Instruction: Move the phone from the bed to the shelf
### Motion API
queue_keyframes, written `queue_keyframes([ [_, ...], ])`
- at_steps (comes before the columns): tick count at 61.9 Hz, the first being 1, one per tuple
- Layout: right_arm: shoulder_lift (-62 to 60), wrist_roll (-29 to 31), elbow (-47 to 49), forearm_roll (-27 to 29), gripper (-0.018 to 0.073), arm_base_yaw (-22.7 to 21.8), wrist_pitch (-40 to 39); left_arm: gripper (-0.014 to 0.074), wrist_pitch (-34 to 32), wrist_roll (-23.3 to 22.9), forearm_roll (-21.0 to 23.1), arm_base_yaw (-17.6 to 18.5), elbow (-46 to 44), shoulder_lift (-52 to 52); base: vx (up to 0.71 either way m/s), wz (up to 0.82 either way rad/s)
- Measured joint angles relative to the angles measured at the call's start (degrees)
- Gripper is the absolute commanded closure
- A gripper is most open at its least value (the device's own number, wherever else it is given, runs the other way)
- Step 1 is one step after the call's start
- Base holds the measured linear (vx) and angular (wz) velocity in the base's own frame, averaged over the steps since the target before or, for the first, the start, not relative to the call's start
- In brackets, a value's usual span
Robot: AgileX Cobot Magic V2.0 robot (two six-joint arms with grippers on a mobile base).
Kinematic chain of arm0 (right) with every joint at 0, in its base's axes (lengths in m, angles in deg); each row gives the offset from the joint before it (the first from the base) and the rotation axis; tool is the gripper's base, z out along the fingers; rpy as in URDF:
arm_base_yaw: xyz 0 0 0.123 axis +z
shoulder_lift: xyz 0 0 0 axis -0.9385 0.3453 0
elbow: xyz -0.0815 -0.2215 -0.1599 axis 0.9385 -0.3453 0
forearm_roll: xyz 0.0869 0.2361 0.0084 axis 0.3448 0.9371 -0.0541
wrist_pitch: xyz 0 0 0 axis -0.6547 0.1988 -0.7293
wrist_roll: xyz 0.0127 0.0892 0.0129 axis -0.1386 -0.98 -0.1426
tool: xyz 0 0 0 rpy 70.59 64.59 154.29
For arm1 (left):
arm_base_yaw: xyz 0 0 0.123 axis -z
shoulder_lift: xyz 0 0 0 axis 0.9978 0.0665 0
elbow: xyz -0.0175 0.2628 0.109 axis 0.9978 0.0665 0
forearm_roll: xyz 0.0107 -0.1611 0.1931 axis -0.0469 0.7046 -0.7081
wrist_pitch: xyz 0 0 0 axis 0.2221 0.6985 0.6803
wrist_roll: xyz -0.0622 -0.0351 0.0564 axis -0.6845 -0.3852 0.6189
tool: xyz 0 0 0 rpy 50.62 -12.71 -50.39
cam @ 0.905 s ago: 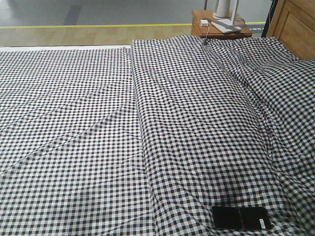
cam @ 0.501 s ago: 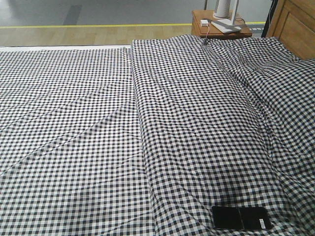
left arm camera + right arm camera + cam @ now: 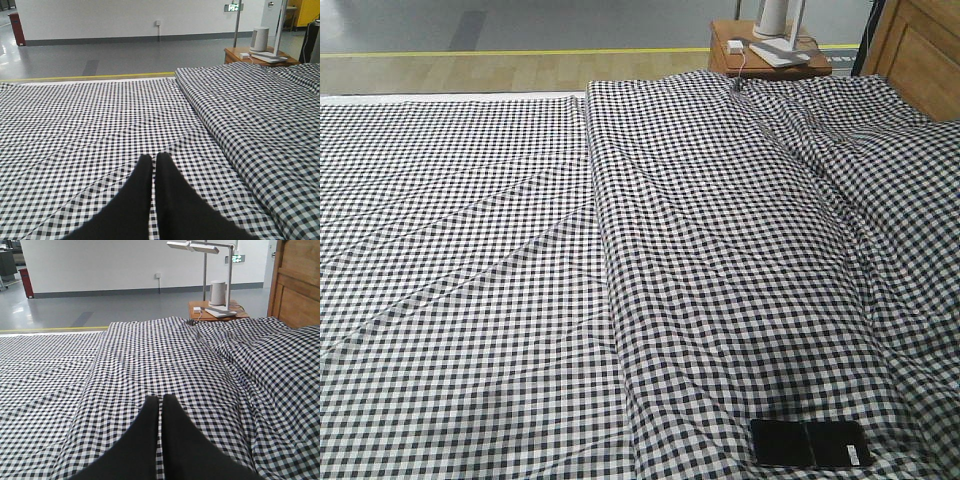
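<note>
One phone [image 3: 810,443] lies on the one bed [image 3: 500,260], and a single bedside table [image 3: 767,60] stands at the bed's far corner by the wooden headboard [image 3: 920,50]. The table carries one white cylinder [image 3: 217,293], one small white block [image 3: 734,46] and the base of one lamp [image 3: 200,247]. There are two grippers. The left gripper [image 3: 153,159] is held low over the flat cloth with its dark fingers [image 3: 142,185] pressed together and nothing between them; the table is ahead of it and well to its right. The right gripper [image 3: 160,401] sits at a similar low, level reach over the raised fold of gingham, its fingers likewise closed and empty, and points nearly straight at the table. Whether either touches the cloth cannot be told. The phone rests flat, glossy face up, well apart from the table at the bed's opposite, near end. Its long axis runs left to right across the front view, and the end with the white sticker [image 3: 855,455] points right, to the headboard's side.
</note>
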Motion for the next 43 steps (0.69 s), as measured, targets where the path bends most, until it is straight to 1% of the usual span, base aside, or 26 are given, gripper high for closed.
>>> queue_keyframes([
  [43, 0.00, 0.65, 0.00, 0.00, 0.0568, 0.00, -0.15, 0.0596, 0.00, 0.00, 0.00, 0.00, 0.00, 0.00, 0.00, 0.00],
])
